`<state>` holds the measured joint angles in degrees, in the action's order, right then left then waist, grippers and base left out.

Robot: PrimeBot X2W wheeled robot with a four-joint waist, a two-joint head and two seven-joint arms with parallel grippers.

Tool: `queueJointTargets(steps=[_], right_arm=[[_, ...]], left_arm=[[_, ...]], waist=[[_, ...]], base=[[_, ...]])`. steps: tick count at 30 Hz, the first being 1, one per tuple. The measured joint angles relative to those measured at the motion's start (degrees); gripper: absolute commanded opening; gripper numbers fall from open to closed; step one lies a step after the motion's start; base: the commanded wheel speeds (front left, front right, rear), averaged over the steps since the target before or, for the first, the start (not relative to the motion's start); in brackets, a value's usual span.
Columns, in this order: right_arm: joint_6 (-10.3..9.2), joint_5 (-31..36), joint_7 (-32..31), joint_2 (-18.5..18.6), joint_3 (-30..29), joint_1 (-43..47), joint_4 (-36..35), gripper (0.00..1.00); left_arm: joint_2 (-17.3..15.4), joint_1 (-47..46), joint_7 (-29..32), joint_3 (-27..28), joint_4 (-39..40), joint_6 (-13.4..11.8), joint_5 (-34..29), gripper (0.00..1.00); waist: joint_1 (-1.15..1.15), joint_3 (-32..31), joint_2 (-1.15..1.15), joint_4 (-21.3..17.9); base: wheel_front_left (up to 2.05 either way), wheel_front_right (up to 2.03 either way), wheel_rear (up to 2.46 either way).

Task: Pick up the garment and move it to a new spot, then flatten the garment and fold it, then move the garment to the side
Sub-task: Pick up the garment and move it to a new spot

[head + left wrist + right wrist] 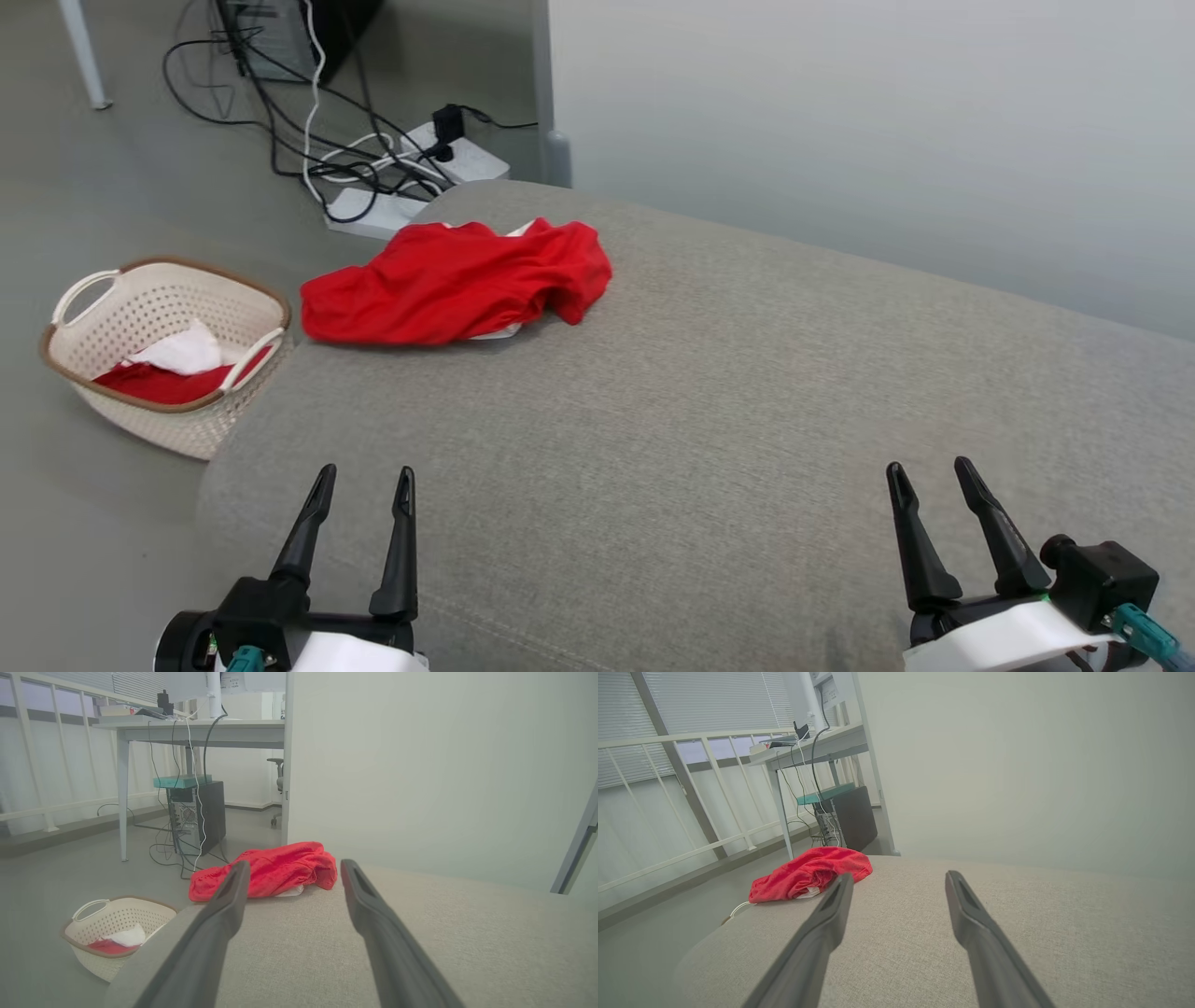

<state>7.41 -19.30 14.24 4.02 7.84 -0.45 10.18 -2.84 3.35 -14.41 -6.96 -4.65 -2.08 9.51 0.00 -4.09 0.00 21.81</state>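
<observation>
1. Grey fabric-topped bench (pixel 709 392) w/ rounded corners. Pale wall (pixel 887 121) behind its far edge. Floor on the left has a basket (pixel 159 308) and cables (pixel 373 177).
2. Garment (pixel 457 280): red, crumpled heap at the bench's far-left corner, white bit showing under it. Its left end sits at or over the edge, can't tell which.
3. L hand (pixel 364 478) and R hand (pixel 929 469): both at the near edge, fingers spread wide, holding nothing, well apart from the garment.
4. Reads as a ready pose, pick-up not begun. Garment is nearer the L hand.
5. Room: mid and right of the bench are bare, good for laying flat and folding.
6. Watch: drop-off at the left edge above the basket, cables just past the corner, and the wall limits approach from the far side.
</observation>
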Motion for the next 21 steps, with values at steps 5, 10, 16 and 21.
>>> queueJointTargets(steps=[5,10,16,21], right_arm=[[0.00,-0.01,0.00,-0.02,0.14,0.02,0.05,1.00],[0.00,-0.01,0.00,0.05,1.20,-0.15,0.30,1.00],[0.00,-0.37,0.00,0.40,1.99,-0.20,0.97,1.00],[0.00,-0.41,-0.01,0.65,2.01,-0.20,1.48,1.00]], left_arm=[[0.00,0.00,0.00,0.42,0.41,-0.09,-0.97,1.00],[-0.02,0.03,0.00,0.84,1.10,-0.52,-0.94,1.00],[0.01,0.03,0.00,0.82,1.26,-1.01,-0.91,1.00],[0.01,0.03,0.00,0.65,1.27,-1.04,-0.64,1.00]], waist=[[0.00,0.16,0.00,4.10],[0.00,0.87,0.00,5.55],[0.00,1.18,0.00,5.79],[0.00,1.09,0.00,5.70]], base=[[0.00,0.00,0.00],[0.00,0.00,0.00],[0.00,0.00,0.00],[0.00,0.00,0.00]])
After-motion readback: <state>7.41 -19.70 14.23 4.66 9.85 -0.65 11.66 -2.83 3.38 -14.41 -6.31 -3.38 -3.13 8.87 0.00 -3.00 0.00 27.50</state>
